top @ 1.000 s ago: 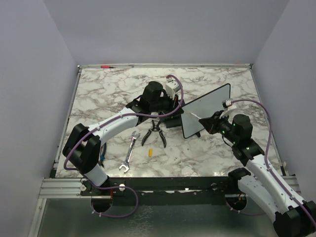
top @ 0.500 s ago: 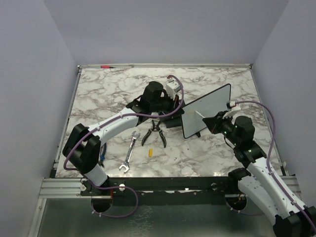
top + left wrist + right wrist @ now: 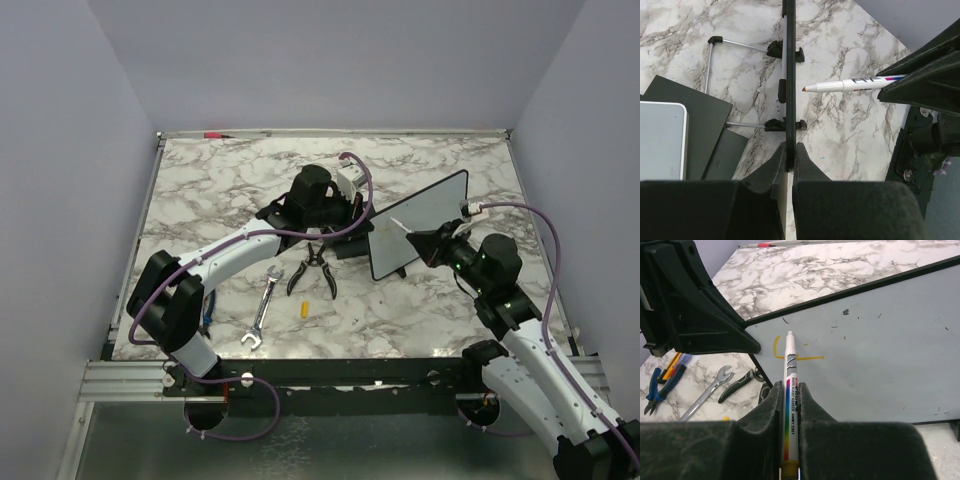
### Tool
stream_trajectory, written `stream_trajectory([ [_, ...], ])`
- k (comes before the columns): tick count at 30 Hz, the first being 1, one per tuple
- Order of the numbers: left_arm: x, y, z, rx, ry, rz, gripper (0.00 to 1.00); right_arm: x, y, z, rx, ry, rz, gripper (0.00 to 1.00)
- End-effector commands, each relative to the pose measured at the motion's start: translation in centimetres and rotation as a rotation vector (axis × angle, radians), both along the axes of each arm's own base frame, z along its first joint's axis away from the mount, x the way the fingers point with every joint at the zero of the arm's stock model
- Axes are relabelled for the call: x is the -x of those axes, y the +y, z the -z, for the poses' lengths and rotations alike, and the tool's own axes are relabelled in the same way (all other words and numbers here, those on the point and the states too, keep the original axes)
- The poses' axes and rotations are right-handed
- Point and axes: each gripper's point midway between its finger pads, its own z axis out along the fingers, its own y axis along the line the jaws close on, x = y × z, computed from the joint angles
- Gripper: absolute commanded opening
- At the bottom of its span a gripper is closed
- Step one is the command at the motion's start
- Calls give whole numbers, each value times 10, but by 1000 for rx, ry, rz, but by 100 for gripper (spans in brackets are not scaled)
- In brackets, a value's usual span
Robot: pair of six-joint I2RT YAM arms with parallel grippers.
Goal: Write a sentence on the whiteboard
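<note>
The whiteboard point(image 3: 420, 225) stands upright near the table's middle right, its glossy grey-white face point(image 3: 875, 340) turned to my right arm. My left gripper point(image 3: 357, 215) is shut on the board's black left edge, which shows edge-on in the left wrist view point(image 3: 789, 75) between the jaws point(image 3: 789, 152). My right gripper point(image 3: 428, 243) is shut on a white marker point(image 3: 789, 360) pointing at the board. Its tip sits a small gap off the face in the left wrist view point(image 3: 850, 83). The sentence point(image 3: 776, 351) is a few short yellow strokes by the tip.
Black pliers point(image 3: 315, 268), a silver wrench point(image 3: 262, 310) and a small yellow piece point(image 3: 303, 308) lie in front of the board. A black block with a grey pad point(image 3: 662, 140) sits behind it. Blue-handled cutters point(image 3: 660, 385) lie at the left. A red pen point(image 3: 213, 134) lies at the back edge.
My right gripper has carried the marker a little up along the board's face. The left arm and the board have not moved.
</note>
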Motion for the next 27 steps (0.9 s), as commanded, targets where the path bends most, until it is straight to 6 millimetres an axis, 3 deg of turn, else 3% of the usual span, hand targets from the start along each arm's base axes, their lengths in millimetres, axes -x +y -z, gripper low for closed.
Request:
stream_trajectory([
  [1,11,-8,-11,17,-11,61,0,-7,3,-22,-4,-73,-12,1],
  [8,13,-9,-13,21,-16,65,0,-11,-1,-9,11,-44,16,1],
  [22,12,-9,-14,23,-16,64,0,1,-9,47,60,122,41,1],
  [27,12,-9,-14,22,-17,65,0,3,-15,58,65,165,77,1],
])
